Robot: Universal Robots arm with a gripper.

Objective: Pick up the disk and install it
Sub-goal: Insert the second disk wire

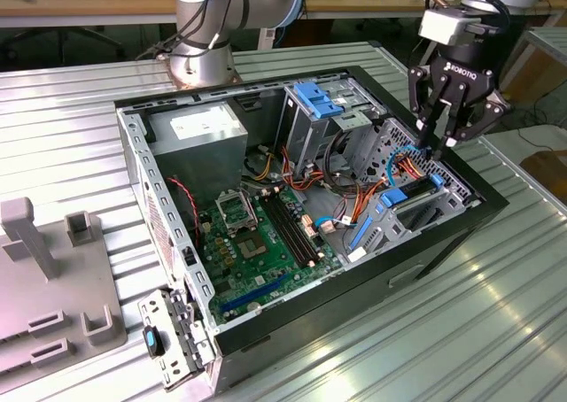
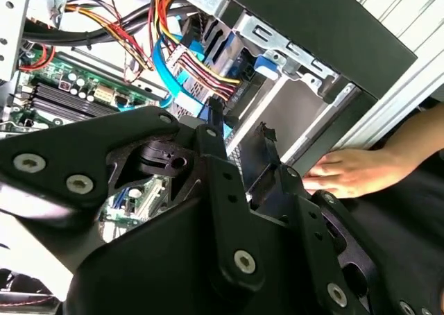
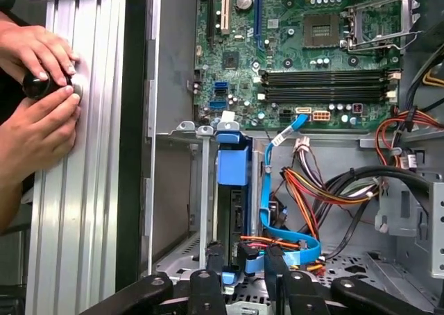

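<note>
Open computer case (image 1: 443,229) on the desk (image 1: 496,331): the disk (image 3: 231,190) stands on edge in the drive bay, long axis running toward the motherboard (image 3: 312,58). The hand (image 1: 446,141) hovers above, fingers apart, holding nothing.

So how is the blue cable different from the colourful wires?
The blue cable is one flat ribbon; the colourful wires are many thin strands. The cable is all blue; the wires are red, yellow, orange and black. Both lie inside the computer case.
</note>
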